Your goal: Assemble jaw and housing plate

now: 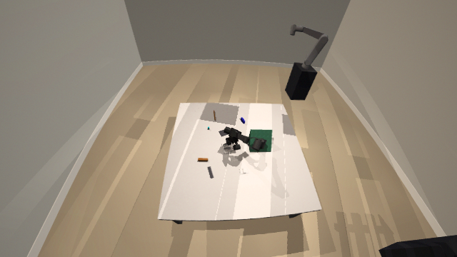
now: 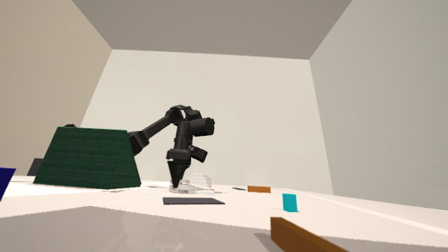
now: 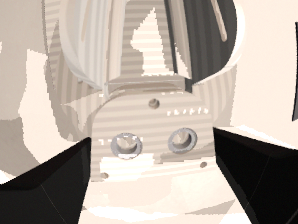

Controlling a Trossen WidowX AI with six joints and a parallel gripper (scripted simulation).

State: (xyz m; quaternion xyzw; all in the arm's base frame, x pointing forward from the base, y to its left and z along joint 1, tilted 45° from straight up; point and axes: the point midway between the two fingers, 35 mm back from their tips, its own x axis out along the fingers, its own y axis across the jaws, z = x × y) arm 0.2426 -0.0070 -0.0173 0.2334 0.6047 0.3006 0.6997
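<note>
Wrist view, one end effector (image 3: 150, 137), one plate (image 3: 152, 120)

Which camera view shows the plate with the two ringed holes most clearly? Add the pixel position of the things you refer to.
The wrist view: both rings of the pale plate (image 3: 154, 122) appear large between the fingers. Top and exterior views show only small, pale shapes below the gripper (image 1: 233, 145) (image 2: 176, 186).

White bench (image 1: 200, 196) (image 2: 245, 217) (image 3: 270, 100), seen from above, clock centred on it. Pale assembly (image 1: 228, 149) (image 2: 201, 183) (image 3: 150, 120) near centre. Green block (image 1: 267, 135) (image 2: 87, 157), between two and three. Blue block (image 1: 243, 120) (image 2: 5, 182), past twelve. Brown bar (image 1: 214, 115) (image 2: 301, 236), eleven. Dark flat plate (image 1: 223, 133) (image 2: 192, 201), nearer centre. Cyan block (image 1: 208, 128) (image 2: 290, 203), ten. Orange bar (image 1: 203, 159) (image 2: 259, 189), towards eight; grey strip (image 1: 211, 172) (image 2: 239, 188), past seven. Small white piece (image 1: 243, 171), five.
</note>
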